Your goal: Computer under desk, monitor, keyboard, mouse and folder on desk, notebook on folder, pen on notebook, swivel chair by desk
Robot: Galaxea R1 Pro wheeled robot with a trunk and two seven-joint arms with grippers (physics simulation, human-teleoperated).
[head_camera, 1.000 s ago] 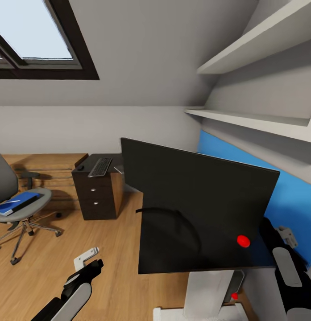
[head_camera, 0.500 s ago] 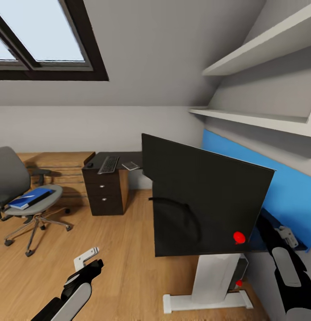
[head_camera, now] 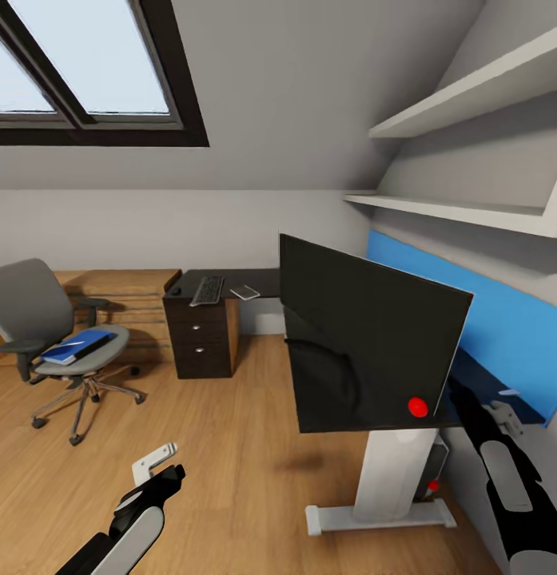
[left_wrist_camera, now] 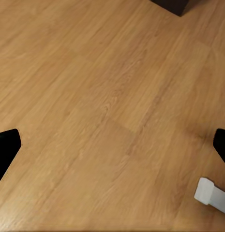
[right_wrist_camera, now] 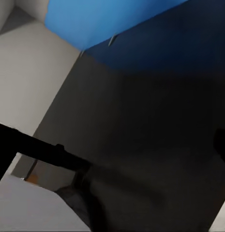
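Large black flat monitor stands on the dark L-shaped desk. Black keyboard lies on the desk's far end. Blue folder rests on the grey swivel chair, well apart from the desk. Left gripper spread wide over wooden floor; right gripper at the monitor's edge, spread unclear.

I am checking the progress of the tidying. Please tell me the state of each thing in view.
Large black flat monitor: standing on the desk above the white desk leg.
Blue folder: lying on the grey swivel chair seat.
Black keyboard: flat on the dark drawer desk.
Left gripper: open, empty, above the wooden floor.
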